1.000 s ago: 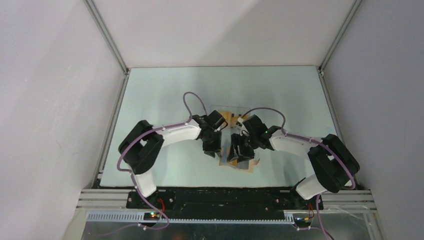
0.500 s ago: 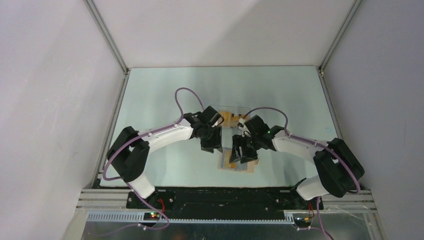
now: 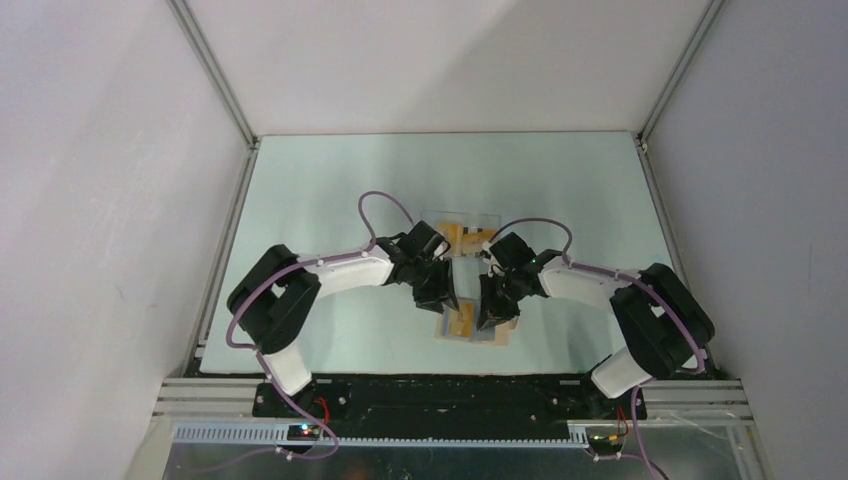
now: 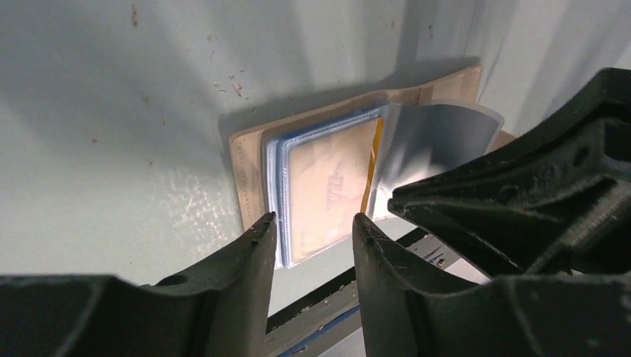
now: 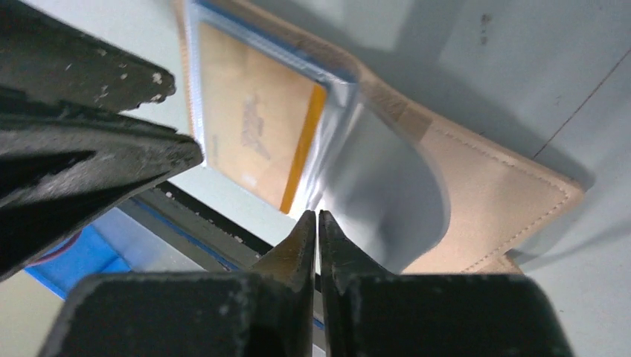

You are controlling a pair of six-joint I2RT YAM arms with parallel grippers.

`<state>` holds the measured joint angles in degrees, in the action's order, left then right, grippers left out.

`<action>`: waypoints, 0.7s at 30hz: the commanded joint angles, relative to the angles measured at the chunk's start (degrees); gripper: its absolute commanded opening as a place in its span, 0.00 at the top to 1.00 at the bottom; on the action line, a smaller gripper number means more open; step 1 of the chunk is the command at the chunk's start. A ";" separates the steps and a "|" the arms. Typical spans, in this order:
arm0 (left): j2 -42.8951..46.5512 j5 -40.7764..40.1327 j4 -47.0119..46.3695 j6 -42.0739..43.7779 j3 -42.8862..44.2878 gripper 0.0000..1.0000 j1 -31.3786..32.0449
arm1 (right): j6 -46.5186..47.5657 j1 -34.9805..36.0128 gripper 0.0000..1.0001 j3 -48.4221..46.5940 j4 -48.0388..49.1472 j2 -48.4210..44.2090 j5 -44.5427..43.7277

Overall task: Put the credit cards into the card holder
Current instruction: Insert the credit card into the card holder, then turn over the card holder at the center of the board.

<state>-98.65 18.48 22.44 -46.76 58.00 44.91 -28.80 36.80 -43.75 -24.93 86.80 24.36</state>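
Tan stitched leather makes the cover of the small folding card holder, lying opened flat on the pale, scuffed tabletop beneath the two meeting grippers. It sits nearer the arm bases than the clear plastic tray, where more orange cards wait. Inside, glossy blue-edged pockets are stacked like pages; the one facing up already holds a thin, matt orange-yellow credit card with a faint printed mark. The next translucent plastic sleeve stands up off the stack in a soft curl, limp and shiny, and that seems to be the point of the pose. The right gripper has its black fingertips pressed almost together at the sleeve's free edge, apparently pinching it, though the film is so thin that the contact itself is hard to make out. Lifted so, the sleeve would leave its mouth reachable for a further card. The left gripper hovers low over the near edge of the filled pocket with its black jaws apart and nothing between them, probably placed to steady the floppy pages while the other pulls. I judge the film slippery and springy; a loose pinch could let it flop back.
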 commanded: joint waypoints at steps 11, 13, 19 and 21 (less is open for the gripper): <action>-4.00 4.46 -6.74 -1.84 -0.36 0.56 -0.18 | 0.17 -0.38 0.98 -0.63 0.85 4.76 -0.44; -4.22 4.64 -6.95 -1.84 -0.34 0.57 -0.11 | 0.07 -0.34 0.99 -0.60 1.05 4.88 -0.15; -3.03 2.70 -6.88 -2.40 -1.36 0.56 -0.03 | -0.01 -0.22 0.99 -0.64 1.64 5.28 0.76; -1.47 -0.08 -5.82 -2.71 -2.24 0.54 -0.05 | 0.05 -0.17 0.99 -0.63 1.71 5.30 0.87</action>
<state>-102.32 22.17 16.58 -48.51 57.41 44.91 -28.86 36.53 -43.75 -24.25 91.24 25.76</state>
